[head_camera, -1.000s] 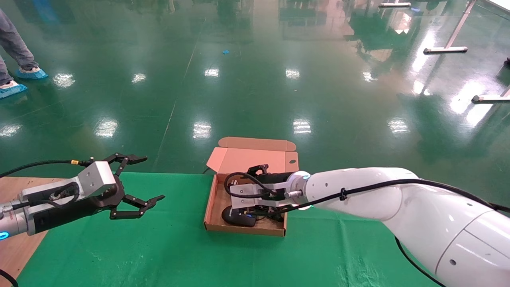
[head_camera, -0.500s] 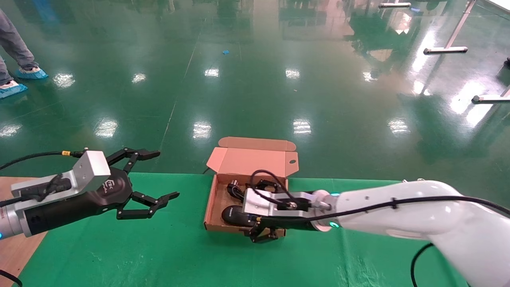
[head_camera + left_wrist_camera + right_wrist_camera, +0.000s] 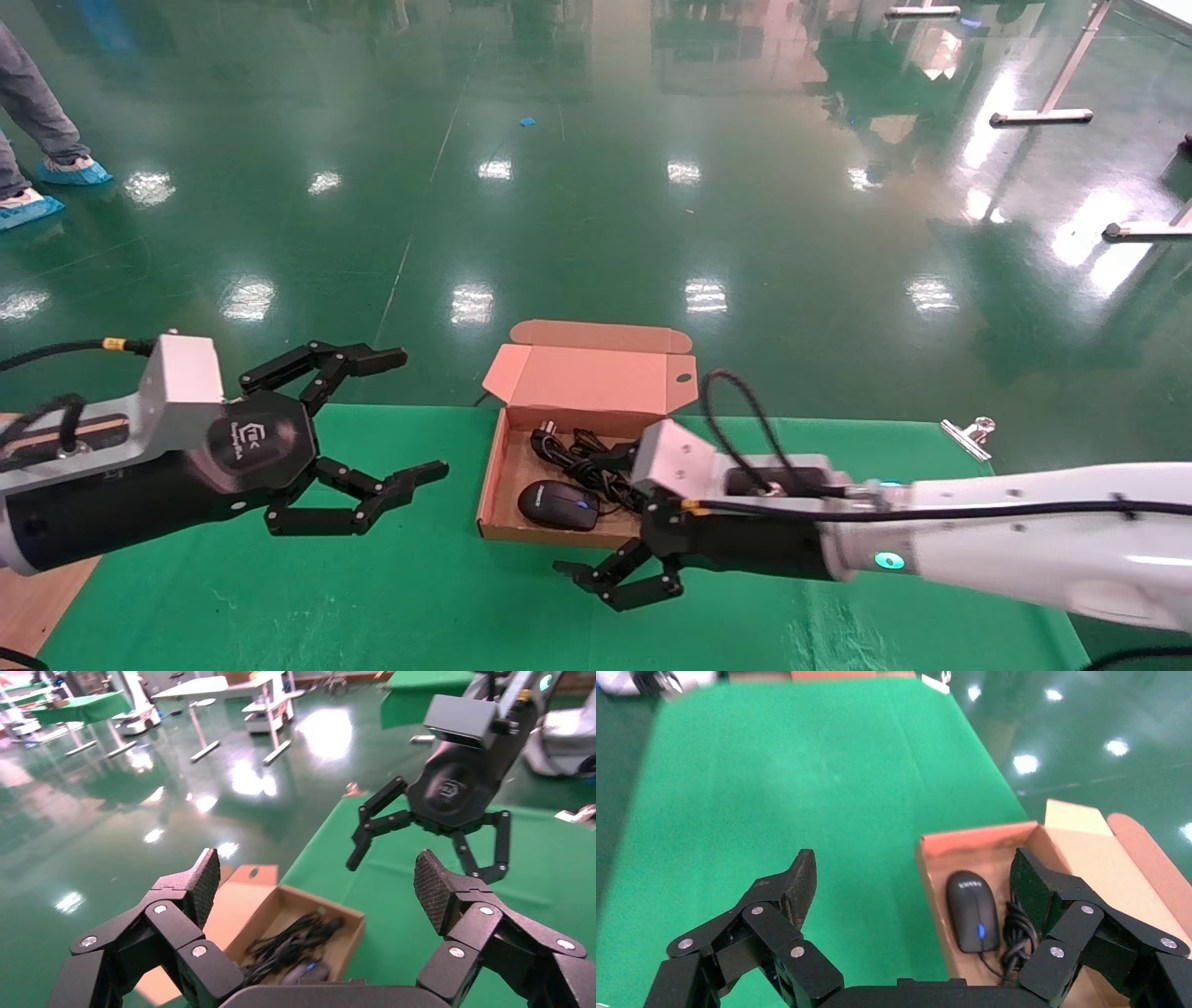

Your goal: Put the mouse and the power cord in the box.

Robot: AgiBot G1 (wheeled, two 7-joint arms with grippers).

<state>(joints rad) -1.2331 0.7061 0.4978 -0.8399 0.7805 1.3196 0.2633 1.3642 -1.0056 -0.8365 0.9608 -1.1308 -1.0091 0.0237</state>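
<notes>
Mouse (image 3: pixel 557 504) boxed, beside right tool (image 3: pixel 596 580)

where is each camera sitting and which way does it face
Head view: from the robot's head, facing forward and down at the box on the green table; both arms show.
Left wrist view: behind the open left gripper, facing the box and right gripper.
Right wrist view: behind the open right gripper, facing the mouse.
All share the box, mouse and cord.
</notes>
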